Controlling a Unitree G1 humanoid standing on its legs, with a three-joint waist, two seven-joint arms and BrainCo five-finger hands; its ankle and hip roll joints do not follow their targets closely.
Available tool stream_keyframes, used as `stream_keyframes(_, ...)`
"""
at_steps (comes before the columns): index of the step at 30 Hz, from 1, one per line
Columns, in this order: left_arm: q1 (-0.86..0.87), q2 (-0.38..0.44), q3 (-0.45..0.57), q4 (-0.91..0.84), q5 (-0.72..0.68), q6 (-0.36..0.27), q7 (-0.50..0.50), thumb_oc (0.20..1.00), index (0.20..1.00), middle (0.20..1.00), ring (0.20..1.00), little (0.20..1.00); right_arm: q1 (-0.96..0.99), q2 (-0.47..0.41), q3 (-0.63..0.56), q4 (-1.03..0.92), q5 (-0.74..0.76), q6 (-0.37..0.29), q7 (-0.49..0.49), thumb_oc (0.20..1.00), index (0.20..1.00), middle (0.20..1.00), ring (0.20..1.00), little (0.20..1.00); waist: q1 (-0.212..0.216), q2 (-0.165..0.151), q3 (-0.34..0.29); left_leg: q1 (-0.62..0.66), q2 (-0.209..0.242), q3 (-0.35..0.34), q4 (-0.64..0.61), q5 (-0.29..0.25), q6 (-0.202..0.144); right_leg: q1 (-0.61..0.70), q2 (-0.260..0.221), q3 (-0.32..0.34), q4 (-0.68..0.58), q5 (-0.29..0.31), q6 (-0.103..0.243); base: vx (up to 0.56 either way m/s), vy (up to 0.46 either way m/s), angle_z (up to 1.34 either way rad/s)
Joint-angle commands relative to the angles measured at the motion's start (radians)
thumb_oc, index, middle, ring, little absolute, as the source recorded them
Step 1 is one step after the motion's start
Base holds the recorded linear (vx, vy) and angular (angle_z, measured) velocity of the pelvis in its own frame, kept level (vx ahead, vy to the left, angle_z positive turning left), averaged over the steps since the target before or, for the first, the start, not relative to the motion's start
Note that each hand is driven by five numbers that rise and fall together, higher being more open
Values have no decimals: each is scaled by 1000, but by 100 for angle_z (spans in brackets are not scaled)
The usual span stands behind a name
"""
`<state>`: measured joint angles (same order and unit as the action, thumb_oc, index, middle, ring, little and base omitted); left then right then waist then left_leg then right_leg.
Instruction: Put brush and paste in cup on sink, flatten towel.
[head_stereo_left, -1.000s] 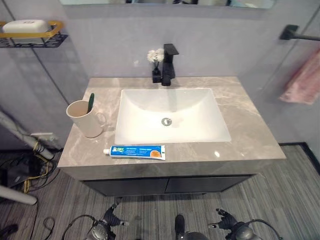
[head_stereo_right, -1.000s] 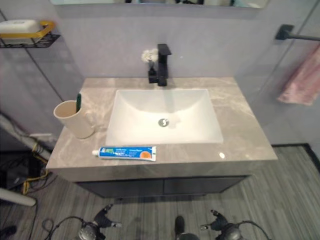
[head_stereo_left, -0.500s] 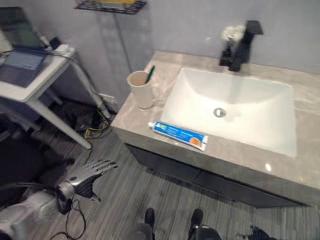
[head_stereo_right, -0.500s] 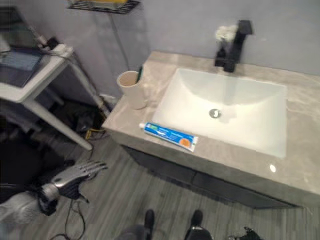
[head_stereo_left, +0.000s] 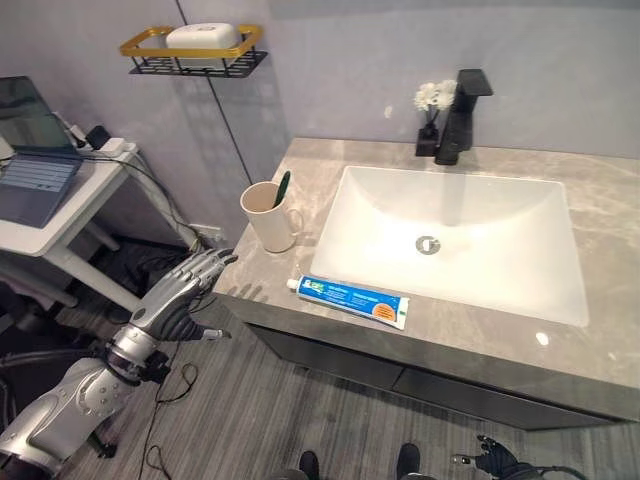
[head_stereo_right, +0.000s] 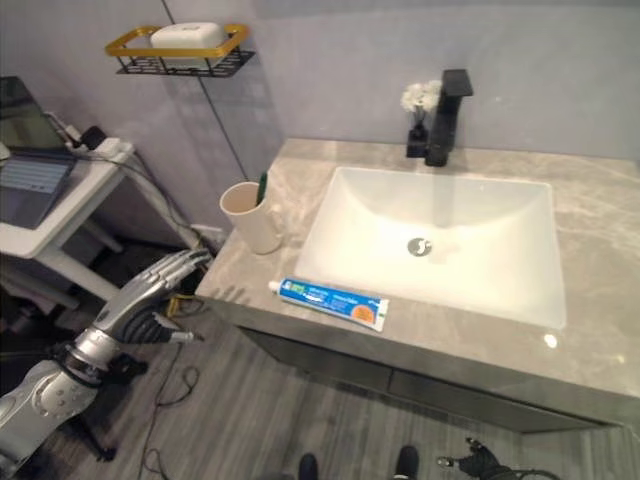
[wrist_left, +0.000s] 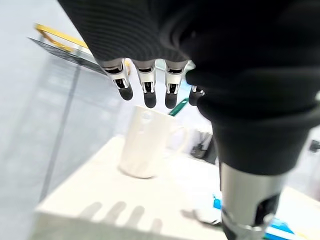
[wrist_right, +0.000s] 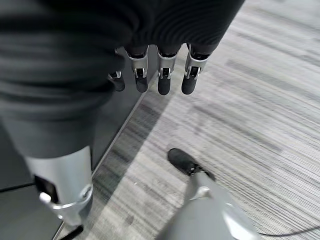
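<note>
Paste (head_stereo_left: 352, 300) near left hand (head_stereo_left: 180, 296)

Grey marble countertop (head_stereo_left: 500, 340) with inset white basin (head_stereo_left: 450, 235). At centre left stands the cup (head_stereo_left: 268, 215) holding the toothbrush (head_stereo_left: 282, 188). Toothpaste tube (head_stereo_left: 348, 300) lies flat along the front edge. Black faucet (head_stereo_left: 462, 115) and small flower vase (head_stereo_left: 428, 120) at the upper rear.
</note>
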<state>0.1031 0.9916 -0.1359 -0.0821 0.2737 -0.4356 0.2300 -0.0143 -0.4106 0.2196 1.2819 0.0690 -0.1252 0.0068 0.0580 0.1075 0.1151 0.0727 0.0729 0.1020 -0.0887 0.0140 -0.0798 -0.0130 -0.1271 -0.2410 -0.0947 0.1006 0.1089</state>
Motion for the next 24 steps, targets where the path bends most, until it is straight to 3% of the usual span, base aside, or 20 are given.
stream_keyframes(1, -98, -21, -17, 18, -56, -13, 33, 1000, 1000, 1000, 1000, 1000, -12, 12, 51, 30, 27, 4, 6, 1000, 1000, 1000, 1000, 1000, -33, -36, 8, -44, 27, -7, 1, 40, -43, 26, -56, 61, 50, -27, 55, 21, -23, -31)
stream_keyframes(11, -171, -120, -143, 113, -16, 9, -22, 1000, 1000, 1000, 1000, 1000, 56, 52, 3, 84, 28, 18, 9, 1000, 1000, 1000, 1000, 1000, -97, -60, 13, -34, 45, 62, 1, 21, -44, -8, -32, 144, 15, -5, 59, 21, -15, -28)
stream_keyframes(24, -216, -186, -129, 201, -32, 34, -5, 1000, 1000, 1000, 1000, 1000, 54, 77, 0, 53, 84, 5, 7, 1000, 1000, 1000, 1000, 1000, -121, -73, 13, -27, 60, 104, 1, 16, -48, -35, -14, 198, 7, 5, 60, 21, -13, -15)
